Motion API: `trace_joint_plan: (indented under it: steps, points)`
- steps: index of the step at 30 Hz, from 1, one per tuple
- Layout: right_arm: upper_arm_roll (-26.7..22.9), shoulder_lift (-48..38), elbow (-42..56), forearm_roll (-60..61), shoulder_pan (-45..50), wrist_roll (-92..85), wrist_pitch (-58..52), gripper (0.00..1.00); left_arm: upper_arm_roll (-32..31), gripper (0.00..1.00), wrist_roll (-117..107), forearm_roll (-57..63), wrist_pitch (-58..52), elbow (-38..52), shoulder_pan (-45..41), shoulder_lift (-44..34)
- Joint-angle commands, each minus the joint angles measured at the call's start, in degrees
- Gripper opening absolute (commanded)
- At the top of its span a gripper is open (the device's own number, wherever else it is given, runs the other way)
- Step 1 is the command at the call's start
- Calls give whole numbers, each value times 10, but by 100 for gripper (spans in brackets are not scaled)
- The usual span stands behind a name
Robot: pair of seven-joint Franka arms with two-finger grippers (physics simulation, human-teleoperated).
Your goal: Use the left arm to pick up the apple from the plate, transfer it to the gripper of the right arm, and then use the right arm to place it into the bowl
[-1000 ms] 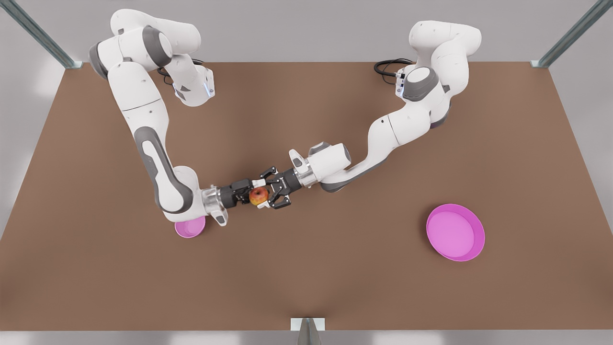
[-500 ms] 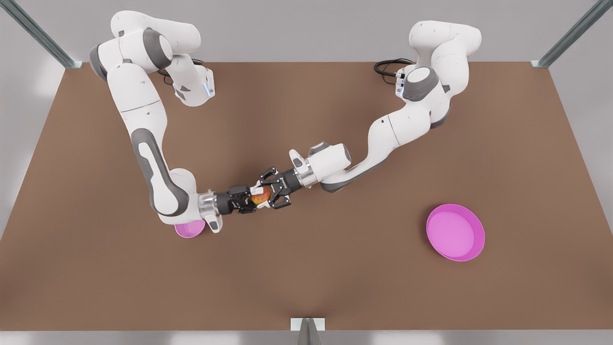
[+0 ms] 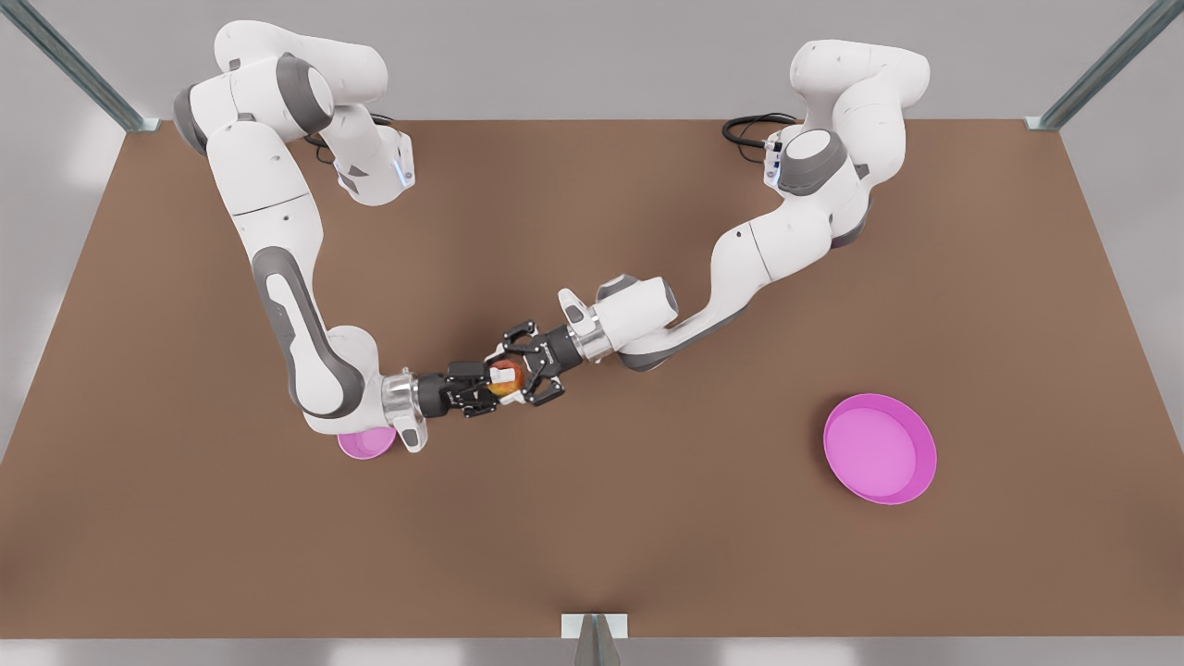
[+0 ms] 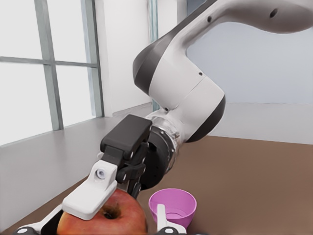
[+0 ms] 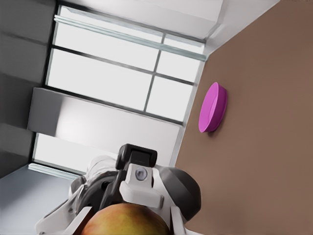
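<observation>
Handover under way: the apple (image 3: 504,377) hangs above the desk's middle; the right tool brackets it, grip firmness I cannot tell; the left tool brackets it too, fingers starting to open. Next: left lets go, then carry to the bowl (image 3: 364,444)

You see two white arms (image 3: 277,185) with grey joint bands, silver wrist rings, black grippers and black base cables (image 3: 749,125).
</observation>
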Motion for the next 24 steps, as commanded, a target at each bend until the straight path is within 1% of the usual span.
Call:
trace_joint_plan:
  steps: [1,7,9,12,14,15,17,18,19,20,21,22,23,24]
  points:
    - [0,-1,1,-1,0,-24,1,60,0,99,-2,0,-1,0,0,-1]
    - [0,-1,9,-1,-2,-21,0,59,1,99,-3,0,-1,-5,5,-2]
    - [0,-1,10,-1,-2,-21,0,59,1,99,-5,7,-1,-25,27,-6]
    - [-2,0,14,-2,-3,-17,0,59,-13,99,-22,69,-1,-105,101,-10]
    - [-4,-1,16,-5,-9,-16,-3,59,-12,99,-171,191,-1,-163,178,-31]
    - [-4,-1,17,-5,-10,-16,-3,59,-11,99,-176,208,-7,-188,203,-47]
    - [-14,0,21,-6,-10,-11,-5,59,-15,100,-186,208,-80,-183,220,-84]
    - [-20,0,24,-6,-10,-8,-7,59,-36,100,-185,209,-115,-182,234,-94]
    - [-25,2,33,-22,-11,-2,-7,59,-44,100,-185,209,-151,-182,244,-98]
    - [-47,6,58,-50,-12,33,-10,59,-100,100,-185,197,-280,-180,287,-108]
    - [-69,8,72,-77,-12,51,-30,59,-136,100,-184,153,-403,-180,331,-118]
    - [-83,13,82,-94,-12,54,-35,59,-148,100,-184,101,-528,-172,367,-161]
    - [-99,20,93,-107,-12,54,-46,59,-152,100,-184,75,-603,-160,385,-194]
    - [-114,23,97,-134,-12,52,-47,60,-160,100,-189,59,-760,-97,398,-221]
